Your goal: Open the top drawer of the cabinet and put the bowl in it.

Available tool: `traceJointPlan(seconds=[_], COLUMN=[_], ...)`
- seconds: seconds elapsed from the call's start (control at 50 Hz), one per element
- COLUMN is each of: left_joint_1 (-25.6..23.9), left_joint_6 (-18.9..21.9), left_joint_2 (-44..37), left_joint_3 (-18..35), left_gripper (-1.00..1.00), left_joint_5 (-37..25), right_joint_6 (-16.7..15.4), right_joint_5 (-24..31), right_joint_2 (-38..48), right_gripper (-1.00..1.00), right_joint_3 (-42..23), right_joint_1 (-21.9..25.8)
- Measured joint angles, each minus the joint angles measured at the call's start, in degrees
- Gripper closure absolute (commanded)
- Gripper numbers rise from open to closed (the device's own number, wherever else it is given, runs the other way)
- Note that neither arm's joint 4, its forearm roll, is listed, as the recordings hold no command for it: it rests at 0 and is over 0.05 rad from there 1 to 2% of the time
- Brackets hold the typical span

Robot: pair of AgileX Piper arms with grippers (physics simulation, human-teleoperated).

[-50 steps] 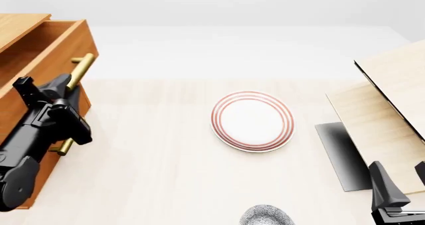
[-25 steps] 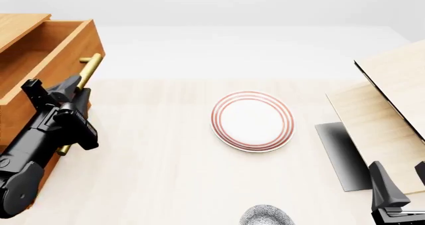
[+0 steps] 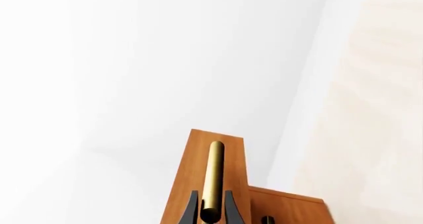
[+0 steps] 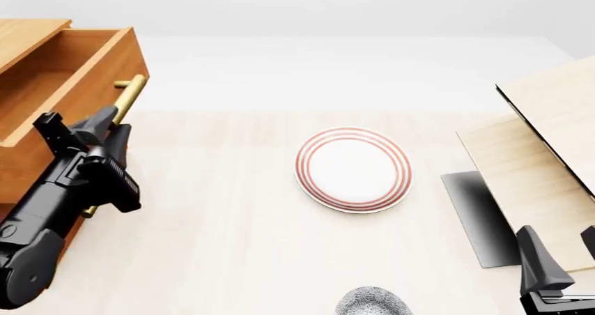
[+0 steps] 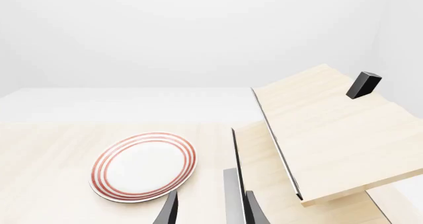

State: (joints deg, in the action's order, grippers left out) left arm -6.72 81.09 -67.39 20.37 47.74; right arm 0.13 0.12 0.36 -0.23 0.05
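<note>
The orange-brown cabinet (image 4: 26,37) stands at the left edge of the front view. Its top drawer (image 4: 58,85) is pulled out, and the inside shows nothing in it. My left gripper (image 4: 82,128) is shut on the drawer's brass bar handle (image 4: 128,94). In the left wrist view the two dark fingers (image 3: 192,208) sit on either side of the brass handle (image 3: 213,177). The speckled bowl (image 4: 374,303) rests at the near table edge, only partly in view. My right gripper (image 4: 562,260) stands open at the near right, to the right of the bowl and holding nothing.
A white plate with red rings (image 4: 353,169) (image 5: 144,166) lies mid-table. Pale light-wood furniture (image 4: 544,155) with a dark panel (image 4: 476,214) fills the right side. A lower drawer's brass handle (image 4: 90,208) shows under my left arm.
The top drawer has slid farther out toward the right, with my left gripper holding its handle and moving right with it. Right arm, bowl and plate have not moved.
</note>
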Motion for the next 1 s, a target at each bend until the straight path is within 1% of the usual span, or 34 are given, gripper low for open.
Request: traceJointPlan(seconds=[0.16,0.18,0.5,0.84,0.92,1.0], left_joint_1=[-0.4,-0.45,-4.39,-6.48,-7.19,-7.86], left_joint_6=[0.03,0.03,0.2,2.61,2.17,0.66], left_joint_2=[-0.16,-0.18,0.01,1.38,2.54,4.48], left_joint_3=[-0.12,-0.13,-2.61,-5.48,-5.52,-4.88], left_gripper=[1.0,-1.0,-1.0,-1.0,-1.0,-1.0], left_joint_5=[0.55,0.62,0.99,4.09,3.25,0.74], right_joint_6=[0.0,0.0,-0.01,0.0,0.0,0.0], right_joint_5=[0.0,0.0,0.0,0.0,0.0,0.0], right_joint_2=[0.0,0.0,0.0,0.0,0.0,0.0], right_gripper=[-1.0,-1.0,-1.0,-1.0,-1.0,-1.0], right_joint_3=[0.0,0.0,0.0,0.0,0.0,0.0], right_joint_1=[0.0,0.0,0.0,0.0,0.0,0.0])
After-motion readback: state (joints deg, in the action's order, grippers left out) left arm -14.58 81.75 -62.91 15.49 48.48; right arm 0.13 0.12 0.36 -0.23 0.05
